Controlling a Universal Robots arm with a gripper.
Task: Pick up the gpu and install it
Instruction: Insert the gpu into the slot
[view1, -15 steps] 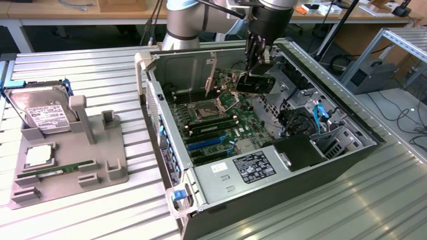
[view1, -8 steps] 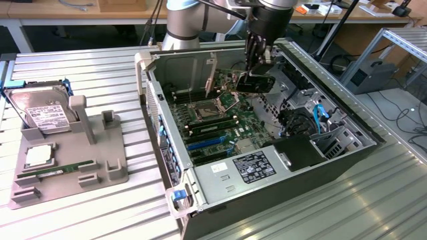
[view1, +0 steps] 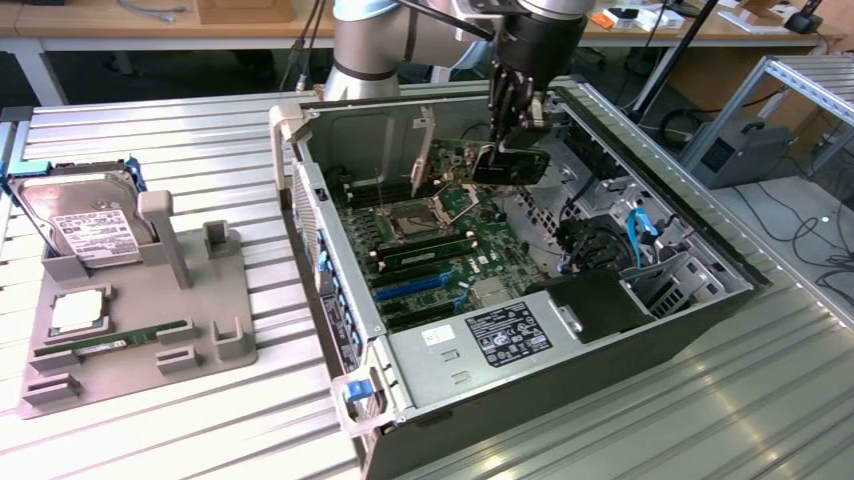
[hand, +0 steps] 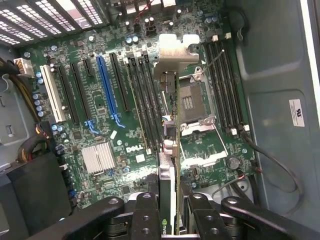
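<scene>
The jaws are partly closed and clamp the gpu (view1: 507, 166) (hand: 167, 190), which sits edge-on between them and hangs below them inside the open computer case (view1: 360, 140). Beneath the jaws lies the green motherboard (hand: 115, 135), with 1 blue slot (hand: 106, 85) off to the side. Whether card and board touch cannot be told.

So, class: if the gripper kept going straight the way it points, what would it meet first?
Likely the motherboard beside the CPU socket, with the gripped gpu touching first, though depth is unclear.
</scene>
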